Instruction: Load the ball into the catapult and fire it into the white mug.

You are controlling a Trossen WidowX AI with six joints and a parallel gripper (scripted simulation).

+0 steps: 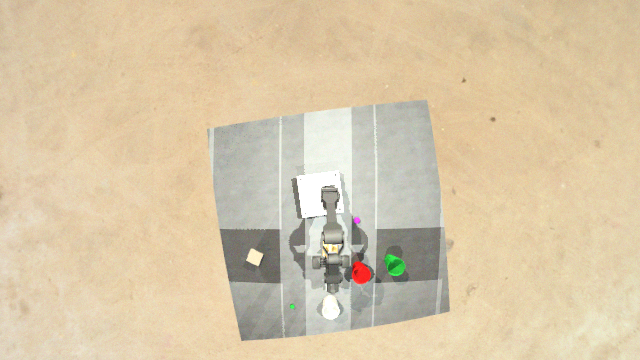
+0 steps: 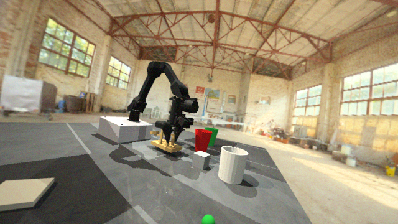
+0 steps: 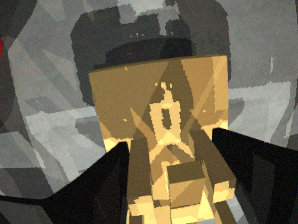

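The claw (image 2: 171, 142) (image 3: 170, 143) points down and is clamped on the yellow wooden catapult (image 1: 327, 248) (image 2: 164, 145) (image 3: 117, 95), its black fingers on either side of the upright rails. Whether the catapult's base touches the grey patterned desk (image 1: 405, 160) (image 2: 90, 186) or is slightly off it, I cannot tell. The black jointed arm (image 1: 331, 215) (image 2: 178, 85) reaches out from a white box-shaped stand (image 1: 311, 195) (image 2: 116, 130).

The white faceted mug (image 1: 330, 308) (image 2: 233, 165) stands upright on the desk, open end up, apart from the catapult. A small grey cube (image 2: 201, 160) sits between the two in the exterior view. Near the catapult stands a red tapered cup (image 1: 361, 273) (image 2: 203, 140), with a green tapered cup (image 1: 395, 266) (image 2: 212, 137) beyond it.

A small magenta ball (image 1: 357, 220) lies near the stand, and a small green ball (image 1: 292, 306) (image 2: 208, 219) lies well apart from the catapult. Which one is meant for the mug, I cannot tell. A flat beige square block (image 1: 255, 257) (image 2: 25, 193) lies off to one side.
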